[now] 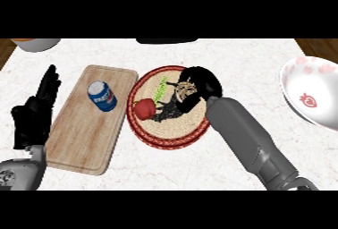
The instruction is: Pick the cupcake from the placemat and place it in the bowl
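While the right hand curled over the far right part of the round placemat, its fingers were bent round the cupcake, which showed only as a pale brown patch under the palm. The cupcake still sat on the mat, so by my reading the grasp was the step in hand, and the lift had not begun. Whether the fingers had closed fully on it could not be told for certain; they looked wrapped about it.

Just left of the fingers lay a red pepper and some printed green grass, both on the mat. Further left a blue can lay on a wooden board.

The bowl, white with pink strawberries, stood well to the right of the fingers, at the worktop edge and partly cut off by the view.

The next move would call for a straight lift clear of the mat, then a carry rightward over the bowl's rim before letting go.

The left hand rested at the left edge, fingers straight and apart, holding nothing.
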Tool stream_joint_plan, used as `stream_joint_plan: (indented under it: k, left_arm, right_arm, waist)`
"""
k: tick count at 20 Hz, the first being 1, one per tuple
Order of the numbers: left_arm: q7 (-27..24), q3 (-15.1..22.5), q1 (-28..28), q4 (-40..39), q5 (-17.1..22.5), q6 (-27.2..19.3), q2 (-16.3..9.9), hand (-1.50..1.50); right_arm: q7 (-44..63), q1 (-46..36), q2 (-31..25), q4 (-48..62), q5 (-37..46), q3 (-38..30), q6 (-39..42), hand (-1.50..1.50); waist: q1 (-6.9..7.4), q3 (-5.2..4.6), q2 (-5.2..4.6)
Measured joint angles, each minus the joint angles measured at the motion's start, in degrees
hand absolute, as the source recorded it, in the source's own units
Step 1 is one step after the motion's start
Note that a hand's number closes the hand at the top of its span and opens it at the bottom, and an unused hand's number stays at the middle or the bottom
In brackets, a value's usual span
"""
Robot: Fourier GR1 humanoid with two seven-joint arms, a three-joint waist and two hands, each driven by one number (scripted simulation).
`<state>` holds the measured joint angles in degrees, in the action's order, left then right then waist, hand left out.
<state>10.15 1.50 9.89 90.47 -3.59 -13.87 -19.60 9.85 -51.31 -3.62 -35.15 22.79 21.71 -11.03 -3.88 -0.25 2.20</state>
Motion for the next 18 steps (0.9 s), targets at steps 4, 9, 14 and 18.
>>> stream_joint_plan:
  k: [4, 9, 14, 18]
  left_arm:
    - [-0.63, -0.03, -0.84, 0.04, -0.03, -0.02, 0.18, 0.0]
    - [-0.59, -0.72, -1.41, 0.49, 0.38, 0.42, -0.27, 0.0]
    - [0.09, -0.58, -1.48, 1.57, 0.17, 0.4, 0.04, 0.0]
    - [-0.29, -0.62, -1.2, 1.92, 0.1, 0.82, 0.16, 0.0]
  right_arm:
    - [11.38, -2.31, 2.24, -5.33, 2.32, -1.57, -12.0, 1.5]
    - [27.06, -3.66, 0.77, -11.47, 9.61, -0.26, -20.17, 1.5]
    - [39.44, -0.66, -3.96, -20.77, 17.04, 0.88, -22.04, 1.5]
    - [44.41, 4.25, -9.79, -31.5, 20.33, -0.82, -21.08, 1.5]
  waist:
    - [-0.2, 0.02, 0.21]
    - [-0.54, 0.05, 0.15]
    - [-0.07, 0.13, -0.39]
    - [0.5, 0.2, -0.88]
